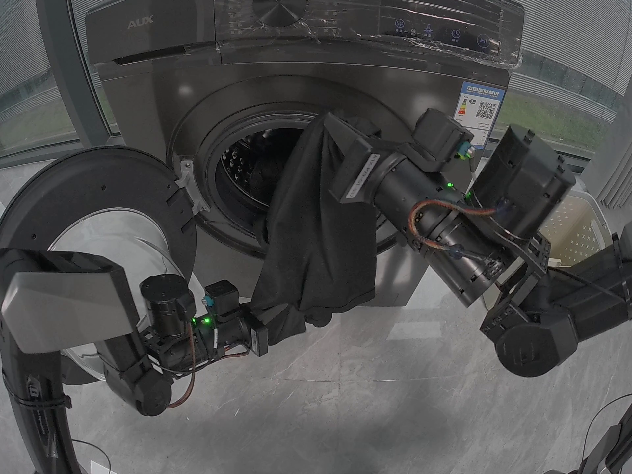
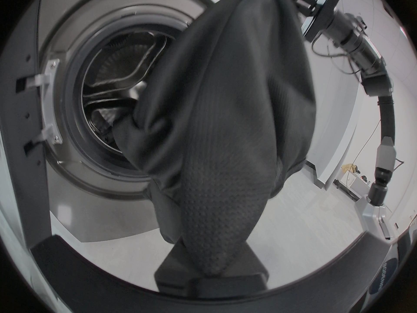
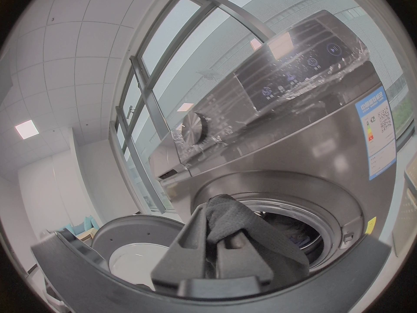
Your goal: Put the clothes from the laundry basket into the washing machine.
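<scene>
Garment (image 1: 316,232), black, pinched at top in right end effector (image 3: 213,252), at hem in left end effector (image 2: 211,275), before washing machine (image 1: 197,80)

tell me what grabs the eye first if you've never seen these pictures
A black garment hangs stretched between both arms, right in front of the open mouth of the washing machine. The right gripper pinches its top end up by the drum opening, while the left gripper grips its bottom edge low down, above the floor. The round door stands swung wide open on the robot's left.
</scene>
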